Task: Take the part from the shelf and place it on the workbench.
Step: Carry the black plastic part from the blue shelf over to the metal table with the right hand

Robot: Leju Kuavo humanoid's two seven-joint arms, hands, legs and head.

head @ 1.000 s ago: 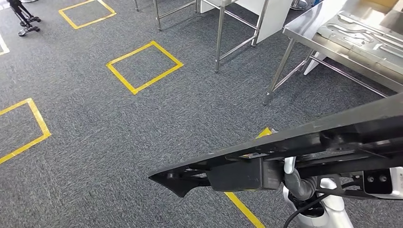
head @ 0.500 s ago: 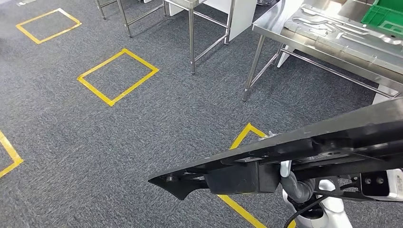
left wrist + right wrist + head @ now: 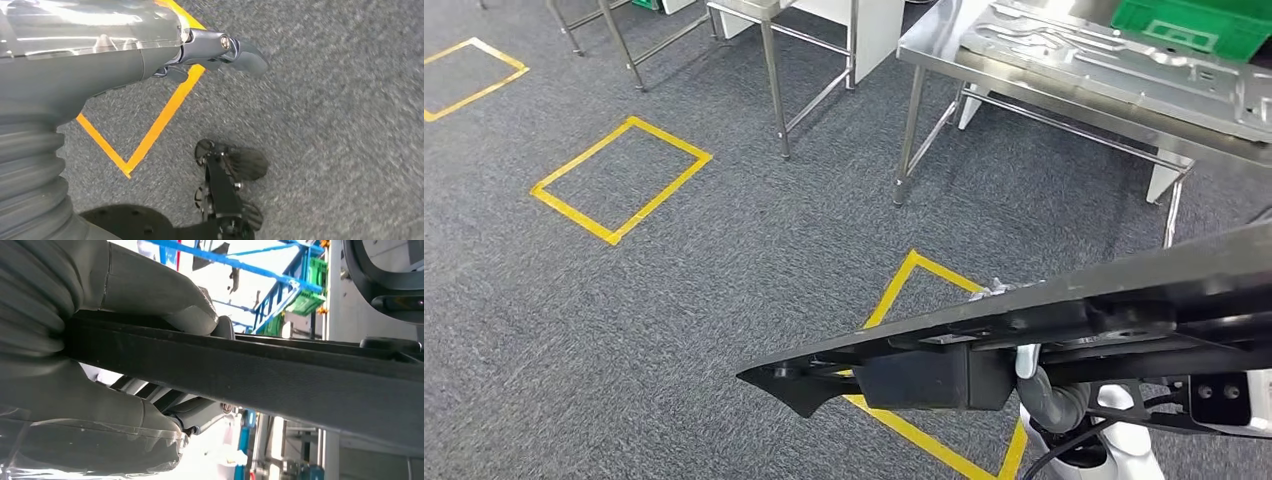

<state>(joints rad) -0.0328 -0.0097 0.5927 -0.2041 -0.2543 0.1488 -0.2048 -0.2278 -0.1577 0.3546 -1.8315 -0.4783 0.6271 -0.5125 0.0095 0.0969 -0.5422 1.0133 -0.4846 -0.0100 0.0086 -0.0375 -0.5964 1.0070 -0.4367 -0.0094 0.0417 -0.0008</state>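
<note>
While carried: long black part (image 3: 1064,320), lower right of frame, clamped in my right hand (image 3: 120,385).
Thumb above, fingers (image 3: 200,412) below the bar. My left hand (image 3: 150,45) hangs over grey carpet (image 3: 674,300), holding nothing visible; grip unclear. Steel bench (image 3: 1074,70), upper right, bears a green crate (image 3: 1194,25).

Long black part (image 3: 1044,320) over grey carpet, steel workbench (image 3: 1064,70) beyond

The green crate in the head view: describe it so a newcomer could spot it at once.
Find the steel workbench at the upper right, above the grey carpet. On its top, past the flat stamped metal sheets, sits the green crate at the far right edge. It is the only bright green thing on that silver surface.
</note>
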